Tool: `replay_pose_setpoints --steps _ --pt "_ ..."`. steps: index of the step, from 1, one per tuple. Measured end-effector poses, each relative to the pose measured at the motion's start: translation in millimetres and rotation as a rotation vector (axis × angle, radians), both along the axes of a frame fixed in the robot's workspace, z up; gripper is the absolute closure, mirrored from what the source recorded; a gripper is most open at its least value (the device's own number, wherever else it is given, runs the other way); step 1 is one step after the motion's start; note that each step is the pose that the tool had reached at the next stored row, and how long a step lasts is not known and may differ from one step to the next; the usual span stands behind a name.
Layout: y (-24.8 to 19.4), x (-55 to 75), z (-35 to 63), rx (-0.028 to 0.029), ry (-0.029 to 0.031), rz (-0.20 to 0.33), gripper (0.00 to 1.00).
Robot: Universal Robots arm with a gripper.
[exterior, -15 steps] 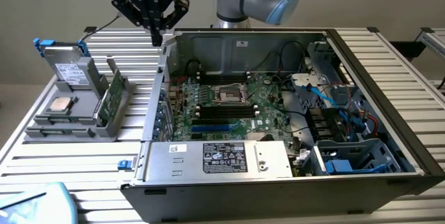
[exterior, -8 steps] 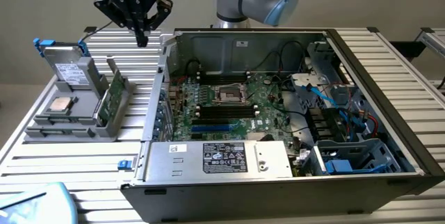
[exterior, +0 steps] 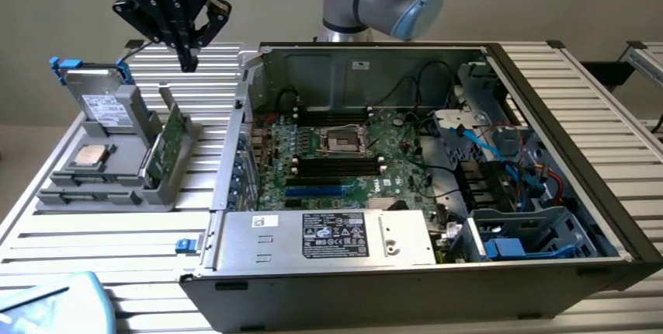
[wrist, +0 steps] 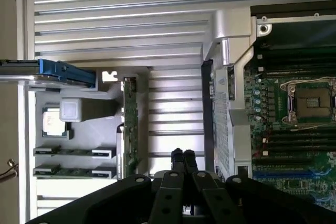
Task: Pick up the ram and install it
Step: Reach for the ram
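Observation:
My gripper (exterior: 188,60) hangs shut and empty high above the ribbed table, between the grey holder (exterior: 62,198) and the open computer case (exterior: 414,272). In the wrist view its fingertips (wrist: 183,157) are pressed together over bare table slats. Two narrow sticks stand on edge in the holder's front slots, and I take them for the ram (wrist: 73,152) (exterior: 91,182). A taller green board (exterior: 166,144) (wrist: 129,124) stands upright at the holder's side nearest the case. Long black slots (exterior: 334,166) lie on the motherboard beside the processor socket (exterior: 342,141).
The holder also carries a drive with blue tabs (exterior: 98,101) and a processor chip (exterior: 88,155). Inside the case are a power supply (exterior: 326,237), cables (exterior: 518,163) and a drive cage (exterior: 529,237). The case's metal wall (exterior: 236,140) rises between holder and motherboard.

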State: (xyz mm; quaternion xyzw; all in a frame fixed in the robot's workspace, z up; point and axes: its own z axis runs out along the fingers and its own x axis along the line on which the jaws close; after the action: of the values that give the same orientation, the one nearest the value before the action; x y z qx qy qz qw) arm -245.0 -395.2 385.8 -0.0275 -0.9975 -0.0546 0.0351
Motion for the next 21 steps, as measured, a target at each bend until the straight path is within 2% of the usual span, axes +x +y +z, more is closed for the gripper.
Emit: replay_pose_setpoints --steps 21 --pt "0.0 -64.8 -4.1 0.0000 0.0038 0.049 0.89"
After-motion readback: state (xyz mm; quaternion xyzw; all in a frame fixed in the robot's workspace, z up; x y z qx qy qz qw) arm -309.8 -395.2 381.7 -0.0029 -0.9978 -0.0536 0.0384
